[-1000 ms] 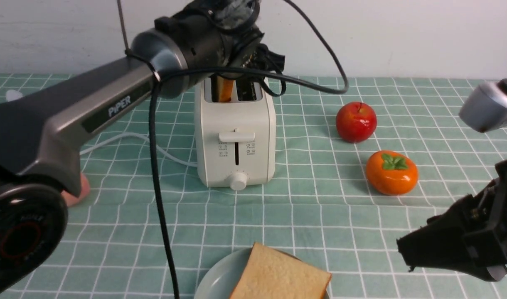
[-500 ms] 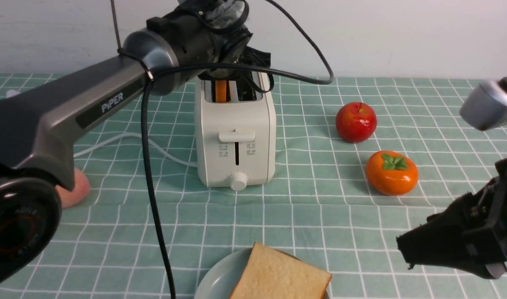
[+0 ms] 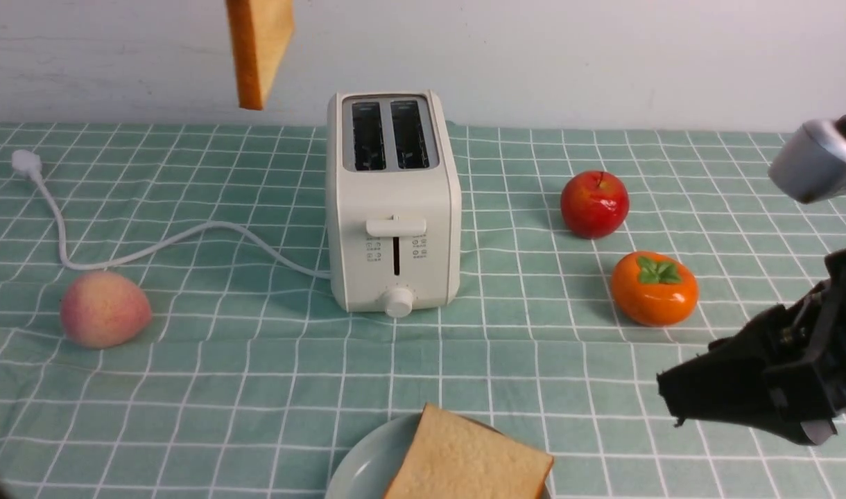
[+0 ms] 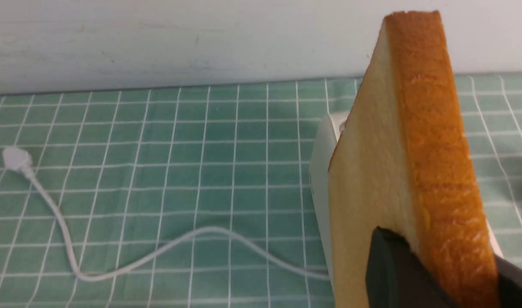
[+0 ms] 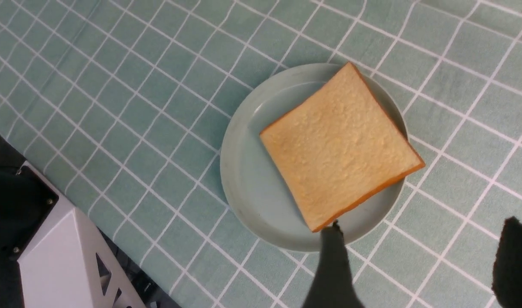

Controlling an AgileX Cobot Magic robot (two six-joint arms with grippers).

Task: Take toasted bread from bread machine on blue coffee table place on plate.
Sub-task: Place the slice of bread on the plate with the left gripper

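Observation:
The cream-white bread machine (image 3: 393, 208) stands mid-table on the blue-green grid cloth (image 3: 520, 360), both slots empty. One toast slice (image 3: 260, 48) hangs on edge high up, left of the toaster; the left gripper holding it is above the front view. In the left wrist view my left gripper (image 4: 440, 273) is shut on this toast (image 4: 398, 149), with the toaster (image 4: 321, 171) partly behind it. A second toast slice (image 3: 464, 461) lies flat on the plate (image 3: 364, 471) at the front edge. My right gripper (image 3: 679, 402) is open and empty, right of the plate (image 5: 244, 192) and its toast (image 5: 338, 145).
A red apple (image 3: 594, 204) and an orange persimmon (image 3: 653, 287) sit right of the toaster. A peach (image 3: 104, 308) lies at the left. The toaster's white cord (image 3: 152, 246) runs left to its plug (image 3: 24, 163). The wall is close behind.
My left arm has pulled the toast up out of the toaster's left slot, then up and left, and has left the front view. The right arm has barely moved.

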